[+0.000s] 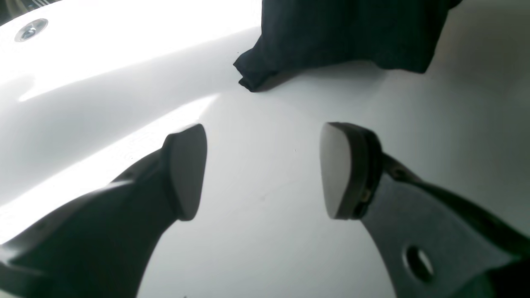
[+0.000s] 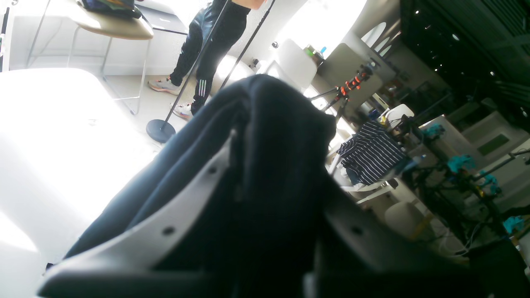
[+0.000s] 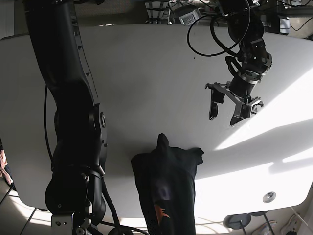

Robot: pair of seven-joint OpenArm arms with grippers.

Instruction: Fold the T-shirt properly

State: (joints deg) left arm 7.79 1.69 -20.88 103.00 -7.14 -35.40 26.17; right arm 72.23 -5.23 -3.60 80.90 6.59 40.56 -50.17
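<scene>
The dark T-shirt (image 3: 166,188) hangs from my right gripper near the front edge of the white table (image 3: 122,73), with a peak lifted up and an orange print low on it. In the right wrist view the dark cloth (image 2: 269,124) drapes over and between my right gripper's fingers (image 2: 178,215), hiding the tips. My right gripper (image 2: 265,165) is shut on the T-shirt; in the base view it is out of frame. My left gripper (image 3: 226,113) is open and empty above bare table, up and right of the shirt. In the left wrist view (image 1: 263,169) a shirt corner (image 1: 343,33) lies beyond it.
A metal grommet (image 3: 268,197) sits in the table near the front right corner and shows in the left wrist view (image 1: 31,30). Past the table, the right wrist view shows a standing person (image 2: 207,41), a round stand base (image 2: 160,130) and a striped shirt (image 2: 370,155).
</scene>
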